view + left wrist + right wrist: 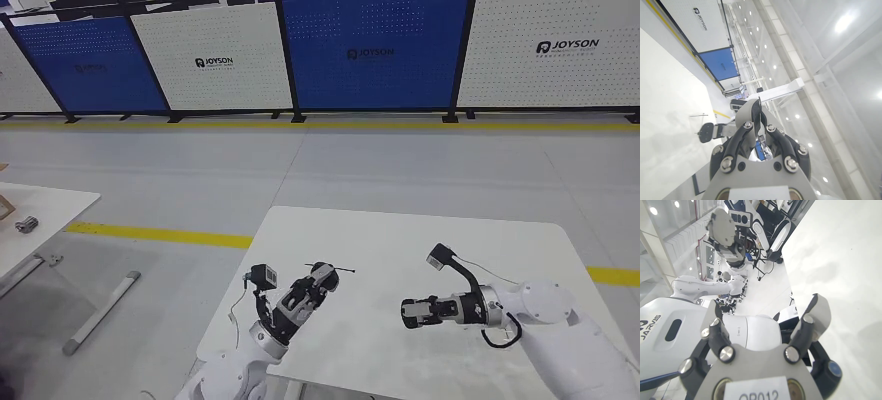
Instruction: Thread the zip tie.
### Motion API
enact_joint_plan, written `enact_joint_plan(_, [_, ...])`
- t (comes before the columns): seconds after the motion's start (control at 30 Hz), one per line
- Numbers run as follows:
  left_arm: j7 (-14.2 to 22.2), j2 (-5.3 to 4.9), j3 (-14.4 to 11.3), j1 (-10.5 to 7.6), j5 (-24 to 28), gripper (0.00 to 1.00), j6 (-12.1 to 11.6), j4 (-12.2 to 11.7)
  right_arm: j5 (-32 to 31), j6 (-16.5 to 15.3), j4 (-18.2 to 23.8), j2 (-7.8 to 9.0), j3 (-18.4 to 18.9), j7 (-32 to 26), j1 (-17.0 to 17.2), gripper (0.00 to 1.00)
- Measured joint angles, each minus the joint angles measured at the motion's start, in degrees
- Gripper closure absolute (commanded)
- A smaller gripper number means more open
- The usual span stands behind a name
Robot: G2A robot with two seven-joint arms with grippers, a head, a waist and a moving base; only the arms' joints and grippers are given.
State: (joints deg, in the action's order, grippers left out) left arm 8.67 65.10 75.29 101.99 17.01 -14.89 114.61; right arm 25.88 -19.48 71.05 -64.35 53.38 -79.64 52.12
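Thin black plastic zip tie (347,270) looks to be held up off the white table (420,240), between the tips of the left gripper (758,103). Those jaws are pressed together, with a dark sliver of the tie at the tips. The right gripper (765,299) has its jaws spread wide, nothing between, well apart from the tie. Pickup done, I'd say. Best play: keep the left jaws shut on the strap and leave the tail free for the right jaws.
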Motion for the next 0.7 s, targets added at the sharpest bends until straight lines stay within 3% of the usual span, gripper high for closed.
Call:
enact_joint_plan(0.23, [-3.84, 0.58, -4.78, -3.93, -13.0, 1.0, 2.8, -7.88, 0.0, 0.0, 0.0, 0.0, 0.0, 0.0, 0.0, 0.0])
enact_joint_plan(0.37, [-8.79, 1.09, -6.95, -5.8, -19.85, 1.0, 3.89, -12.05, 0.0, 0.0, 0.0, 0.0, 0.0, 0.0, 0.0, 0.0])
enact_joint_plan(0.43, [-10.13, 1.33, -7.88, -5.94, -19.92, 1.0, 4.01, -12.47, 0.0, 0.0, 0.0, 0.0, 0.0, 0.0, 0.0, 0.0])
enact_joint_plan(0.7, [-10.02, 1.34, -7.94, -5.91, -18.78, 1.0, 4.04, -12.39, 0.0, 0.0, 0.0, 0.0, 0.0, 0.0, 0.0, 0.0])
